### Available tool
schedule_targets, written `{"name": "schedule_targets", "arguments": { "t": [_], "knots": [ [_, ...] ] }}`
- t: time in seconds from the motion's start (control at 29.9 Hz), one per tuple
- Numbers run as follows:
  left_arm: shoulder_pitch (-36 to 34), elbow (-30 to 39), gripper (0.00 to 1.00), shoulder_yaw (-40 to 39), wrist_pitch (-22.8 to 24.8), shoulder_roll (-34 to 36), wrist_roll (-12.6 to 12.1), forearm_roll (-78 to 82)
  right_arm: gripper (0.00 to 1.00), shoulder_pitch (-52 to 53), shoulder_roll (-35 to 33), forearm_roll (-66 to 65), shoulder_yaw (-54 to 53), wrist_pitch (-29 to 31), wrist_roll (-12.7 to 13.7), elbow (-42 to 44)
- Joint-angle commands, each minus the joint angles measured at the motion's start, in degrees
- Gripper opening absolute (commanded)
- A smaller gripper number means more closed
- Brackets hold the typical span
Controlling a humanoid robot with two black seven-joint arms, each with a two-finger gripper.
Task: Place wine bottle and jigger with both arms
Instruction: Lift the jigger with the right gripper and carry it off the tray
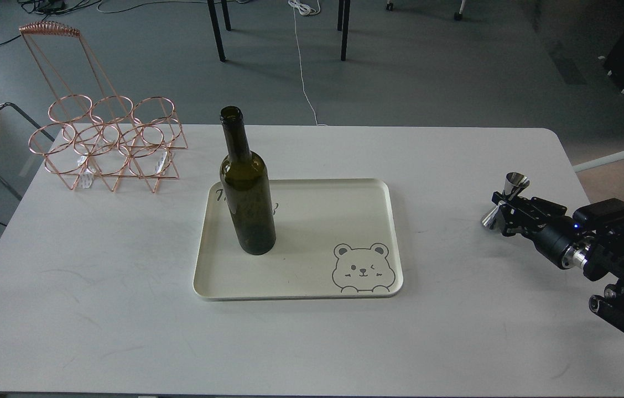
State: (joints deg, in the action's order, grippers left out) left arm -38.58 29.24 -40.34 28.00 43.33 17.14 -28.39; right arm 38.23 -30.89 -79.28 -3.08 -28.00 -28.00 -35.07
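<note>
Seen from the robot's head: a dark olive-green wine bottle (247, 188) stands upright on the left half of a cream tray (345, 190), which sits in the middle of a white table (96, 287). The bottle has no label, and its mouth is open at the top of the long neck. It is the only object on the tray; a printed bear face (360, 267) marks the tray's near right corner, and dark lettering behind the bottle is partly hidden by the glass.

At the table's right edge, well apart from the tray, the right gripper (503, 207) of the black right arm (594, 243) pinches the silver jigger (505, 200) at its narrow waist. The jigger is upright, its upper cone opening toward the ceiling and its lower cone showing below the black fingers. Whether it touches the table or is lifted clear cannot be told. A small blue light glows on the arm behind the gripper.

At the far left corner of the table stands a copper wire rack (106, 145) with six rings in two rows, all unfilled, with a tall wire handle rising behind it. The left gripper is out of sight.
</note>
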Motion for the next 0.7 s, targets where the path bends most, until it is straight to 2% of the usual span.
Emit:
{"name": "schedule_targets", "arguments": {
  "t": [0.0, 0.1, 0.2, 0.23, 0.47, 0.67],
  "knots": [
    [0.0, -0.1, 0.99, 0.0, 0.0, 0.0, 0.1, 0.0, 0.22, 0.0, 0.0, 0.0, 0.0, 0.0, 0.0, 0.0],
    [0.0, 0.0, 0.99, 0.0, 0.0, 0.0, 0.1, 0.0, 0.31, 0.0, -0.1, 0.0, 0.1, 0.0, 0.0, -0.3],
    [0.0, 0.0, 0.99, 0.0, 0.0, 0.0, 0.1, 0.0, 0.51, -0.1, -0.7, 0.1, 0.2, 0.0, 0.0, -1.3],
    [0.0, 0.0, 0.99, 0.0, 0.0, 0.0, 0.1, 0.0, 0.53, -0.3, -0.7, 0.1, 0.3, 0.0, 0.0, -1.7],
    [0.0, 0.0, 0.99, 0.0, 0.0, 0.0, 0.1, -0.1, 0.58, -2.3, -2.5, 0.1, 0.3, 0.0, 0.0, -4.5],
    [0.0, 0.0, 0.99, -0.1, 0.0, 0.0, 0.1, -0.1, 0.66, -2.3, -7.9, 0.1, 0.3, 0.0, 0.0, -11.5]
  ]
}}
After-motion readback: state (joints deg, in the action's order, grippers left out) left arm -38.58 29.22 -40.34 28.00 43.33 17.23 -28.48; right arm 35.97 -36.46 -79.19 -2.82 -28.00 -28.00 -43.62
